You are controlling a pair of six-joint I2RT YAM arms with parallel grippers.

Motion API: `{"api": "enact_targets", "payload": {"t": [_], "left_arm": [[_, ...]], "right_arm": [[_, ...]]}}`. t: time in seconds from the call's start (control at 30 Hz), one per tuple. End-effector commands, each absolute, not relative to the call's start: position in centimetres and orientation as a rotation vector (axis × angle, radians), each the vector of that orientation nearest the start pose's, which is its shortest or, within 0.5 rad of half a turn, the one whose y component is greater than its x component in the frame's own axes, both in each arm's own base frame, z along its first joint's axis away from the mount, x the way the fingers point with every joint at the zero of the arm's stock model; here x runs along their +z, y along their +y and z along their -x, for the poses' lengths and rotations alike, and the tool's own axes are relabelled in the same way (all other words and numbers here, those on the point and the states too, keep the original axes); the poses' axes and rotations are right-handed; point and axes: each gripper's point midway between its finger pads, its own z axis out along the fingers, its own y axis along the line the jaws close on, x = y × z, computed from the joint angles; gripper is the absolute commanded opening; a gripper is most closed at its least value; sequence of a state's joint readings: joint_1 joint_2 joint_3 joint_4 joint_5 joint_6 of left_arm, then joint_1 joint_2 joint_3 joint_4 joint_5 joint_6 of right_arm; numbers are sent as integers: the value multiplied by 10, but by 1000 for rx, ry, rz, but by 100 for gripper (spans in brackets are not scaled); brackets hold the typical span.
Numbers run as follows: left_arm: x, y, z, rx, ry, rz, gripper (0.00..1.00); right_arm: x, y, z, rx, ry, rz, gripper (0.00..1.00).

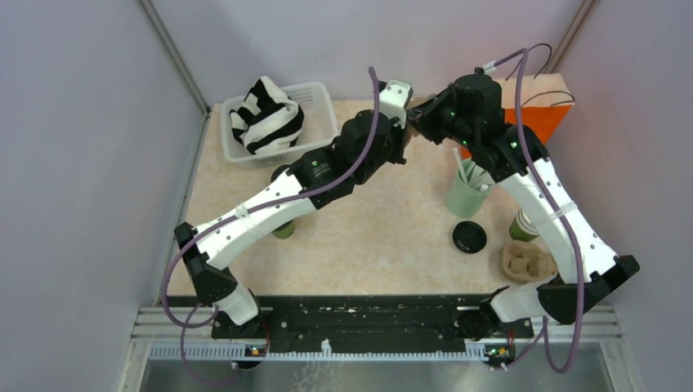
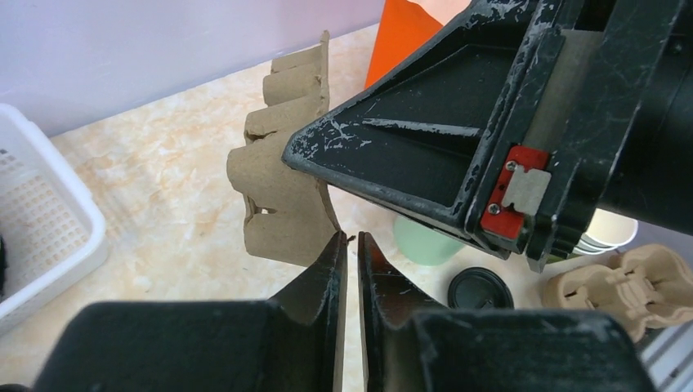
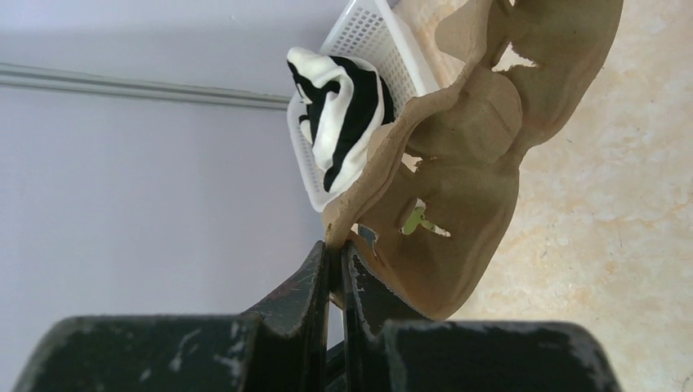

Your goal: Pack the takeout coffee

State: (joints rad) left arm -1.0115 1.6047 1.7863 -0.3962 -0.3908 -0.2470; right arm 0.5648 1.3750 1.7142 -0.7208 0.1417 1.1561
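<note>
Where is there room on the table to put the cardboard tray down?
The bare middle of the table, between the left arm and the black lid, should fit the cardboard tray. Crowded on the right: mint tumbler, green cup, spare carrier. The basket fills the back left.

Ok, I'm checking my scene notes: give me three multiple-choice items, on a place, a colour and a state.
1. Where is the striped cloth? A. in the basket B. on a shelf C. on the floor
2. What colour is the bag? A. blue B. orange C. white
3. The left gripper and right gripper are: A. both open B. both nearly shut, only the right one holding the cardboard tray C. one open
Answers: A, it lies in the white basket; B, plainly orange; B, only the right wrist view shows a pinch on the tray's edge.
</note>
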Motion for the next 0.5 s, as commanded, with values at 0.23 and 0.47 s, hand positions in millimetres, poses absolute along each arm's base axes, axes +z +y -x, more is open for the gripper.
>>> {"api": "enact_targets", "payload": {"t": [0.23, 0.47], "left_arm": [[405, -367, -321, -385, 1731, -308, 4], [411, -360, -319, -377, 1724, -290, 0]], "right_arm": [[426, 225, -323, 1036, 1895, -686, 0], [428, 224, -324, 1031, 1885, -691, 0]]}}
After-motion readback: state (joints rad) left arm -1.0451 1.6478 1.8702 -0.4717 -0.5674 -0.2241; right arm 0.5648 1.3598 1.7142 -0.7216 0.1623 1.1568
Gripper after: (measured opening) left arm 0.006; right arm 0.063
